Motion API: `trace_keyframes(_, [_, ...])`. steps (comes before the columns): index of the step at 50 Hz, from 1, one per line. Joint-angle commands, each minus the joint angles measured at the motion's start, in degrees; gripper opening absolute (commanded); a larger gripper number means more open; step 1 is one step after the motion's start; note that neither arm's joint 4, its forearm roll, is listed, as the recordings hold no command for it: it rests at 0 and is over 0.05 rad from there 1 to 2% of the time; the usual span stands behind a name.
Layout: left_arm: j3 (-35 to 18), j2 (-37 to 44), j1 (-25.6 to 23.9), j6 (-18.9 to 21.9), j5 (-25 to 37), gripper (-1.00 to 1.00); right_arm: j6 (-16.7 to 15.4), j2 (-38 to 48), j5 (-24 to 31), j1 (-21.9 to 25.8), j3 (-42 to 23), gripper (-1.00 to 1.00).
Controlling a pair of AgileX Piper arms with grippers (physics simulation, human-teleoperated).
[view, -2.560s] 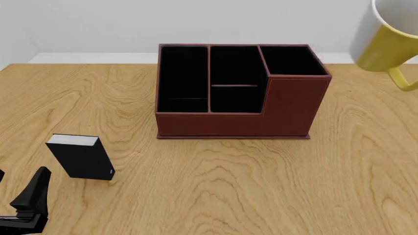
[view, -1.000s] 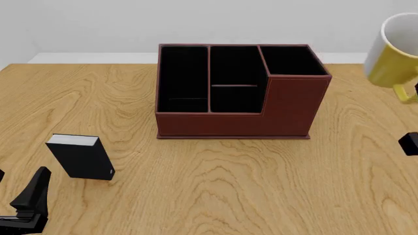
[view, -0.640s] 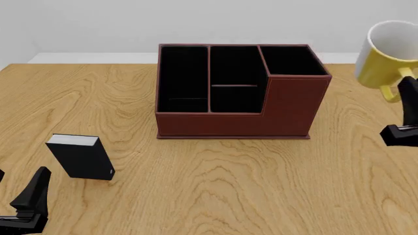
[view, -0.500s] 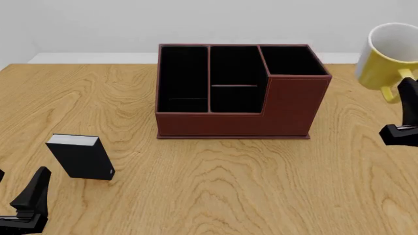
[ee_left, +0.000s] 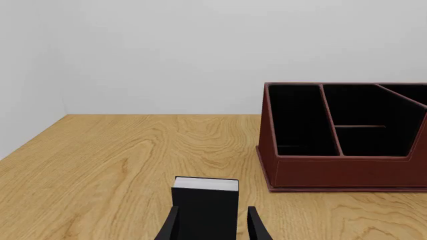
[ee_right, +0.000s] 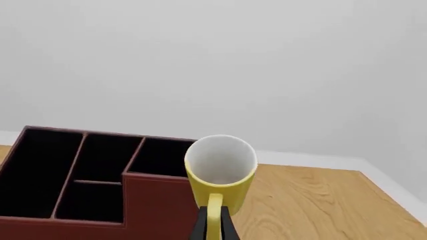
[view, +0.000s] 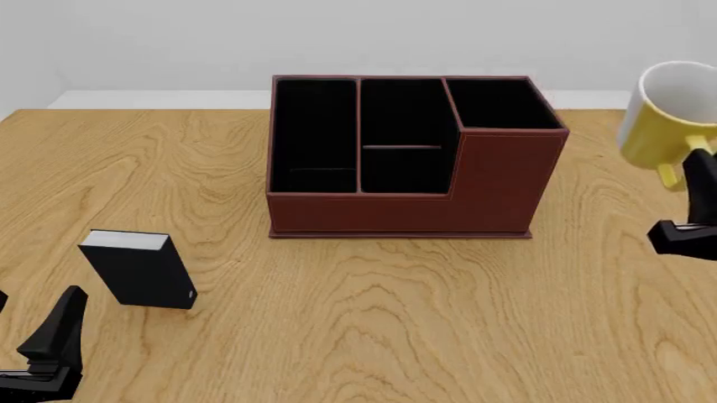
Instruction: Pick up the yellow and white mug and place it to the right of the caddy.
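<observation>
The yellow and white mug [view: 670, 117] is at the right edge of the front view, to the right of the caddy [view: 493, 180] and apart from it. It is tilted with its white inside toward the camera and held off the table. My right gripper [view: 679, 175] is shut on its yellow handle. The right wrist view shows the mug [ee_right: 221, 167] with both fingers of the right gripper [ee_right: 213, 226] clamped on the handle, and the caddy [ee_right: 157, 200] behind it. My left gripper [view: 34, 327] is open and empty at the near left corner.
A small black block with a white top [view: 139, 269] stands on the table just ahead of my left gripper. In the left wrist view the block [ee_left: 205, 202] appears between the open fingers [ee_left: 256, 229], and the caddy [ee_left: 333, 172] is beyond it.
The right arm has brought the mug down from the upper right and in toward the caddy, then slightly right and lower in the last half second. The left arm and block have not moved.
</observation>
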Motion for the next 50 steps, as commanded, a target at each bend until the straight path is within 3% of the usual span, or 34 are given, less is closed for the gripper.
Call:
trace_keyframes(1, [0.0,0.0,0.0,0.0,0.0,1.0,1.4,2.4,-3.5,-1.5,2.1,-1.0])
trace_keyframes(12, [0.0,0.0,0.0,0.0,0.0,1.0,2.6,6.4,-8.2,-2.8,4.5,-1.0])
trace_keyframes(36, [0.0,0.0,0.0,0.0,0.0,1.0,3.6,8.6,-11.6,-6.1,7.5,-1.0])
trace_keyframes(50, [0.0,0.0,0.0,0.0,0.0,1.0,4.1,15.5,-18.2,-6.2,9.3,-1.0])
